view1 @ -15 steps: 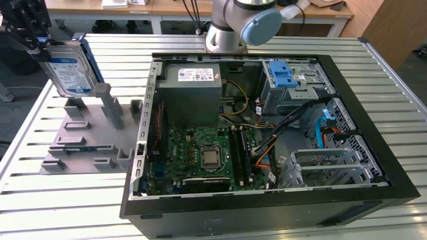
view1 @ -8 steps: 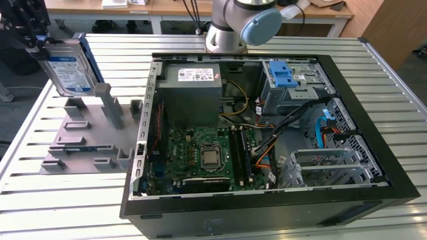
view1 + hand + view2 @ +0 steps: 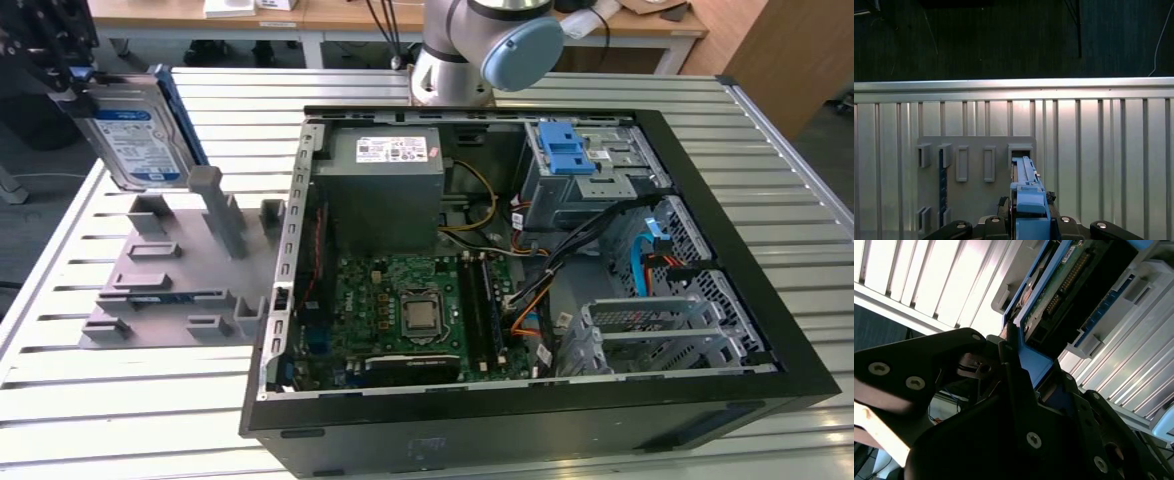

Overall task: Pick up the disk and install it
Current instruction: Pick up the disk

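Claw (image 3: 64,85) pinching disk (image 3: 134,140) by blue rail at exterior view's far left, holding it on edge over grey slotted rack (image 3: 174,270) (label facing camera). Jaws pressing rail from both sides in second wrist view. Rack sitting on slatted metal table (image 3: 134,420). Further right, open computer case (image 3: 534,430) lying flat, grey power-supply box (image 3: 380,185) showing inside, blue latch strip (image 3: 567,150) topping drive cage (image 3: 587,185) beyond.
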Action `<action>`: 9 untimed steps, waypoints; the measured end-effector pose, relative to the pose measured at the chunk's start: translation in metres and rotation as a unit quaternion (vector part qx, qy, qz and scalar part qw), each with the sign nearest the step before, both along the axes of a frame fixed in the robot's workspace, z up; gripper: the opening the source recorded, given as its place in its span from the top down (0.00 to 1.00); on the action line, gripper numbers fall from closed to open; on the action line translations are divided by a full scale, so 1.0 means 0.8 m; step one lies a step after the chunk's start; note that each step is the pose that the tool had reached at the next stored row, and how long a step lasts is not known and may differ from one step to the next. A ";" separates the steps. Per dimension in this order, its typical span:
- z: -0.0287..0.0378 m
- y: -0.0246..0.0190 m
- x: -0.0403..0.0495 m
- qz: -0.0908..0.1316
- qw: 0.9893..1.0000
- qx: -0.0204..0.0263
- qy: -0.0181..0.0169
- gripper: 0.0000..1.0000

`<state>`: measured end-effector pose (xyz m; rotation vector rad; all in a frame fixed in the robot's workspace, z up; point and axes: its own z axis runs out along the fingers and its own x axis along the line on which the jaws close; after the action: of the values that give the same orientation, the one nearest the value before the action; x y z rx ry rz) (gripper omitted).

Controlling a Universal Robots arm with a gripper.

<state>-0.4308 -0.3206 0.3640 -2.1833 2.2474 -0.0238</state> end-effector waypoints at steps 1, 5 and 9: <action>0.0007 0.0000 0.000 0.000 1.000 0.000 0.000 0.64; 0.0036 0.0000 0.000 0.000 1.000 0.000 0.000 0.64; 0.0065 0.0000 0.000 0.000 1.000 0.000 0.000 0.64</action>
<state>-0.4308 -0.3206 0.3693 -2.1834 2.2473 -0.0239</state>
